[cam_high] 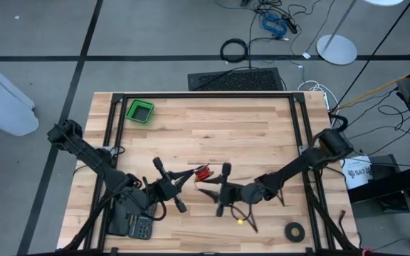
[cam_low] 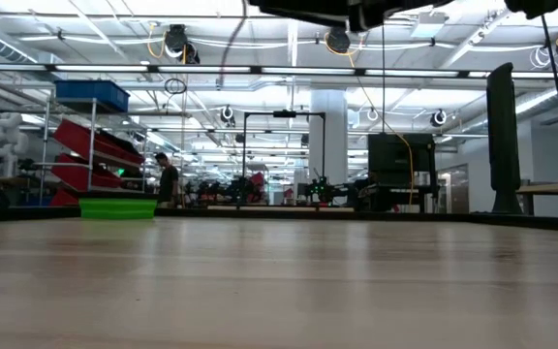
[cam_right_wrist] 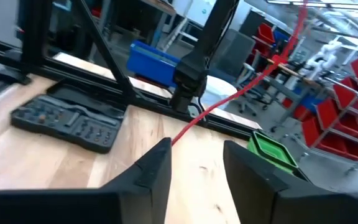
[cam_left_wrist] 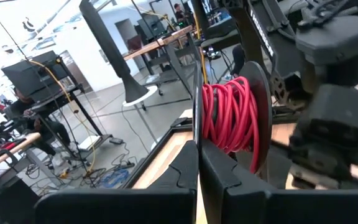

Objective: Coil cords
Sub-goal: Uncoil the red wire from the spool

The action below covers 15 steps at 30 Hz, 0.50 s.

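The pale wooden table lay under me, a workshop hall with racks beyond. My left gripper sat pinched tight on the red coil of the cord, lifted mid-frame in the high view. My right gripper stood parted, the red strand running loose between its fingers. A dark tool-bit case lay lower left, a black tape ring lower right, the green bin upper left

Bin at table's 10 o'clock corner, tape ring at 5 o'clock, tool-bit case at 7; cord bundle dead centre, between both arms.
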### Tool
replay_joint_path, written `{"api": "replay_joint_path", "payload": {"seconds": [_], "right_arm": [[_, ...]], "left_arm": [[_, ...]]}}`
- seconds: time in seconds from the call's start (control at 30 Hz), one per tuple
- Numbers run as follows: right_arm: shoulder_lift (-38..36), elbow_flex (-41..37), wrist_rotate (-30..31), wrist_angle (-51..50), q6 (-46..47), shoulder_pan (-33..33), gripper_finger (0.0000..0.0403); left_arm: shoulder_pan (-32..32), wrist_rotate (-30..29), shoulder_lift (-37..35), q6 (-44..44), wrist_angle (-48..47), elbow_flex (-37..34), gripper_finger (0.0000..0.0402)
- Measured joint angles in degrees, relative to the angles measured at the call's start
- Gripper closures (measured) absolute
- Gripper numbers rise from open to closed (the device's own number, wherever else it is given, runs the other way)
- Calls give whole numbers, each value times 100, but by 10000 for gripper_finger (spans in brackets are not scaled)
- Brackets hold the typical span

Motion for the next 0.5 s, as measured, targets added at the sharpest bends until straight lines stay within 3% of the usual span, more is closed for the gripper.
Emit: {"api": "replay_joint_path", "payload": {"seconds": [0.2, 0.5], "right_arm": [[459, 491, 25, -3, -190, 0, 246], [528, 589, 38, -4, -447, 2, 259]], "left_arm": [[0, 2, 0, 2, -2, 0, 398], [0, 4, 0, 2, -4, 2, 398]]}}
